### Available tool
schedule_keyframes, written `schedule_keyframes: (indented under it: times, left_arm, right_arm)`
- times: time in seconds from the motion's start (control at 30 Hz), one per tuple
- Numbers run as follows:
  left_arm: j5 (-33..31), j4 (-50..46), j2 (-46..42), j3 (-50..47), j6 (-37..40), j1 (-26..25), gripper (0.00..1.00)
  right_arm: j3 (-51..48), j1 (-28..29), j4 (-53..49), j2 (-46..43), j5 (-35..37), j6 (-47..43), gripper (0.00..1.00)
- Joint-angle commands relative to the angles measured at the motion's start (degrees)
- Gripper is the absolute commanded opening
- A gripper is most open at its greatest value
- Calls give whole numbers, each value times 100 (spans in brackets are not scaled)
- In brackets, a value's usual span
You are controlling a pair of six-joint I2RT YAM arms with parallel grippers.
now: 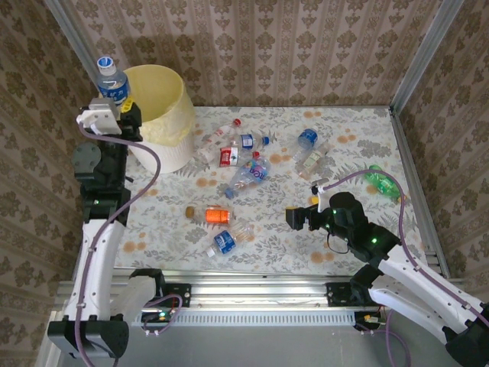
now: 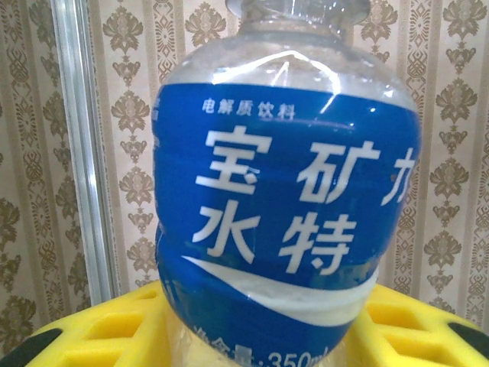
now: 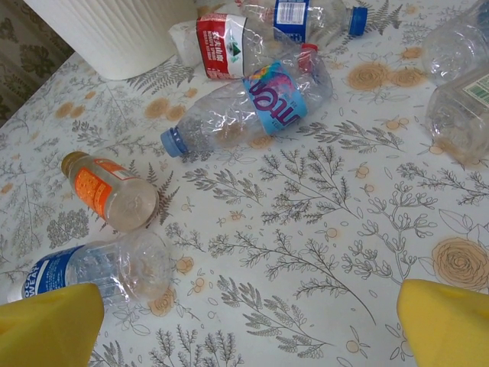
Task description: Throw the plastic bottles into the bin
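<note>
A clear plastic bottle (image 1: 111, 82) with a blue label and blue cap stands upright in my left gripper (image 1: 114, 107), raised at the left rim of the bin (image 1: 164, 115), a white bucket with a pale yellow liner. In the left wrist view the bottle (image 2: 286, 206) sits between the yellow fingers (image 2: 92, 336), which are shut on it. Several plastic bottles lie on the table, among them an orange one (image 1: 218, 215) and a blue-labelled one (image 1: 224, 242). My right gripper (image 1: 296, 218) hangs open over bare cloth (image 3: 248, 329), to the right of the orange bottle (image 3: 107, 191).
A cluster of bottles (image 1: 248, 172) lies mid-table next to the bin, and a green bottle (image 1: 382, 183) lies near the right frame post. Wallpapered walls close the back and sides. A red-labelled bottle (image 3: 221, 34) lies on the cloth near the bin.
</note>
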Motion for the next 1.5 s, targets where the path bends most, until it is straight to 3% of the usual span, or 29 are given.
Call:
schedule_keyframes:
  times: [0.0,0.27,0.43,0.47,0.5,0.6,0.67,0.73,1.07,1.27,1.47]
  left_arm:
    - [483,360,196,341,-336,182,45]
    - [760,-672,1394,1299,-555,534,47]
    - [777,-1949,2465,2261,-580,646,48]
    - [752,-2055,2637,2369,-592,645,52]
    - [718,-2154,2822,2474,-606,648,64]
    - [914,-2796,3402,3017,-730,730,76]
    - [1017,-3268,3585,3409,-797,748,91]
    - [961,-3208,3439,3384,-912,744,100]
    - [1328,-3131,2335,3370,-1155,683,100]
    - [1492,-2967,1661,2980,-841,392,100]
    - [1589,-2972,1079,2471,-686,4,100]
  right_arm:
    - [-49,-24,-34,-28,155,66,100]
    - [2,-30,-104,-41,154,64,100]
    - [63,-30,-217,-70,153,71,100]
    - [55,-30,-232,-94,146,74,100]
    - [54,-30,-239,-121,144,77,100]
    - [55,-30,-341,-206,147,91,100]
    - [80,-30,-451,-286,191,93,100]
    - [105,-30,-569,-360,289,107,100]
    - [756,-314,-1307,172,720,847,100]
    - [1320,-1218,-2107,564,565,1274,100]
    - [1766,-1926,-2699,946,1003,629,100]
